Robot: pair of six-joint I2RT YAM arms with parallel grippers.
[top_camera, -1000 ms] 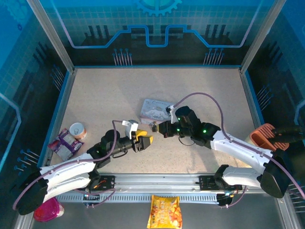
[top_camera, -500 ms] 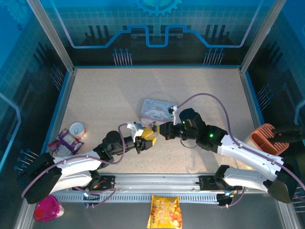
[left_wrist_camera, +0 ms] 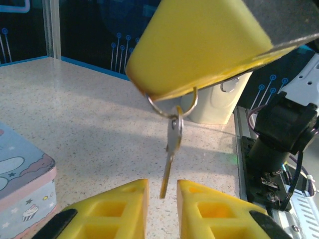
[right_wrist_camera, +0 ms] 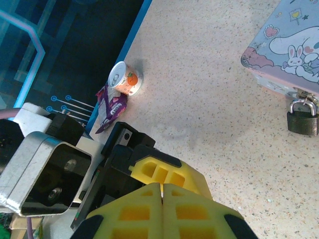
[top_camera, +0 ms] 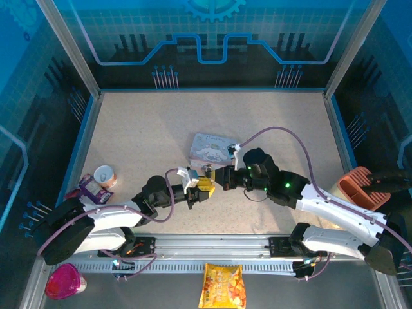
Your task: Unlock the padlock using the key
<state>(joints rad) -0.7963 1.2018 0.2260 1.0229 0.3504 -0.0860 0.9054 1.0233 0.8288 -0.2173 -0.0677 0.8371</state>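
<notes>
The left gripper [left_wrist_camera: 163, 188] has its two yellow fingers [left_wrist_camera: 122, 209] narrowly parted, with the tip of the key [left_wrist_camera: 172, 144] hanging in the gap and touching neither one. The right gripper [right_wrist_camera: 162, 191] has its fingers pressed together. Seen from the left wrist, they pinch the key ring [left_wrist_camera: 172, 107], and the key dangles from it, blade down. The two grippers meet tip to tip just in front of the tin [top_camera: 209, 149], on its arm-facing side.

The speckled beige table [top_camera: 148, 129] carries the tin, a packet and a can. The tin, a pale grey-blue rectangular box with a cartoon rabbit on its lid, sits near the middle. Its lid is shut, so what it holds cannot be seen.

Far to the right of the tin, at the table's edge, stands an orange-brown holder [top_camera: 356, 182] with a dark object reaching across its top. What that object is cannot be made out.

Well in front of the tin, beyond the arms' mounting rail, lies a yellow snack bag [top_camera: 222, 286].

Well to the left of the tin, at the table's edge, lies a purple packet [right_wrist_camera: 112, 107], with a small white can [right_wrist_camera: 126, 78] printed with an orange beside it.

The padlock [right_wrist_camera: 301, 121], small and dark with a silvery shackle, hangs from a clasp on the tin's side wall nearest the grippers, its body against the table.
</notes>
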